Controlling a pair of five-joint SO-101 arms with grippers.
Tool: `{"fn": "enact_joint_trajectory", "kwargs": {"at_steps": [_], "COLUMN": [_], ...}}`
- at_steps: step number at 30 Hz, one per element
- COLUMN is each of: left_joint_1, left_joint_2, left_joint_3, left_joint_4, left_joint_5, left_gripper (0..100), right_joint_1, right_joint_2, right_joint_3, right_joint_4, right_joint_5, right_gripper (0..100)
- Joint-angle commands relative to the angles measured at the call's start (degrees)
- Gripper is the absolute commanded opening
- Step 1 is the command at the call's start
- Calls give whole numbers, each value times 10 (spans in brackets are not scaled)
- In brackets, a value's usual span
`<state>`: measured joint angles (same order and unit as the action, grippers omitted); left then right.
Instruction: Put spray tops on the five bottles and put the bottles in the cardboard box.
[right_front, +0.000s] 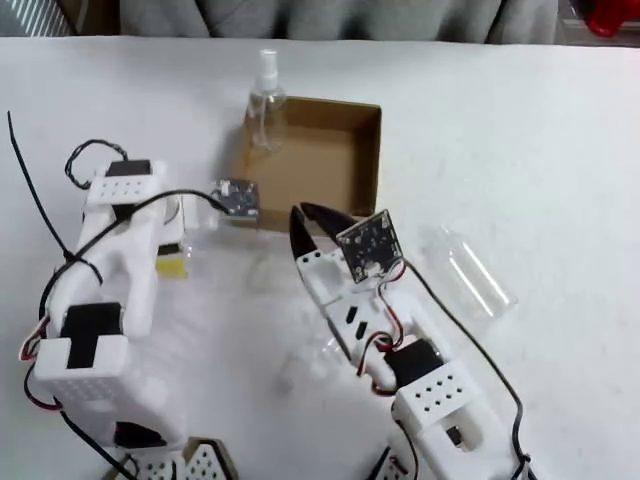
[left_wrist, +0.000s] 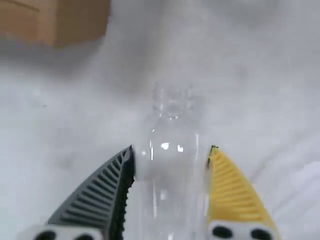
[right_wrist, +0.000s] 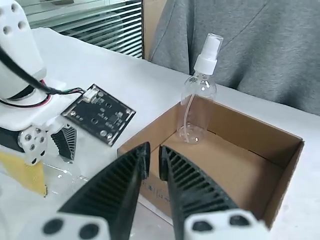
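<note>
**A:** Status?

**B:** My left gripper (left_wrist: 170, 155) is pinching an uncapped clear bottle (left_wrist: 172, 120) by the body, with the open neck pointing away from my wrist. It's low over the table (right_front: 520, 120), near the cardboard box (right_front: 372, 160). I can't tell if the bottle is resting on the surface. My right gripper (right_wrist: 154, 150) is empty, fingers nearly pressed together, parked just at the box's near wall.

**A:** Progress?

**B:** I judge it early, one of five done. A bottle with spray top (right_wrist: 199, 85) stands upright in the box's far corner. The one in my left needs a top, then boxing. A second uncapped bottle (right_front: 470, 268) lies on its side on the table on my right arm's side, well apart from the box.

**A:** Box contents?

**B:** Only that one capped bottle. I can't tell where the other bottles are.
</note>
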<state>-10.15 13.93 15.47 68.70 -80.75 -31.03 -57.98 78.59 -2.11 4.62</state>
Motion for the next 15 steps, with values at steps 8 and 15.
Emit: {"fn": "enact_joint_trajectory", "kwargs": {"at_steps": [8,15], "left_joint_1": [15,-3], "left_joint_2": [5,6], "left_joint_3": [-113,-159], "left_joint_4": [71,105], "left_joint_5": [349,615], "left_gripper": [45,45], "right_joint_1": [1,1], "right_joint_2": [-3,-3], "right_joint_3": [-5,-5], "right_joint_4": [2,2], "right_joint_5": [6,6], "right_gripper": [15,15]}}
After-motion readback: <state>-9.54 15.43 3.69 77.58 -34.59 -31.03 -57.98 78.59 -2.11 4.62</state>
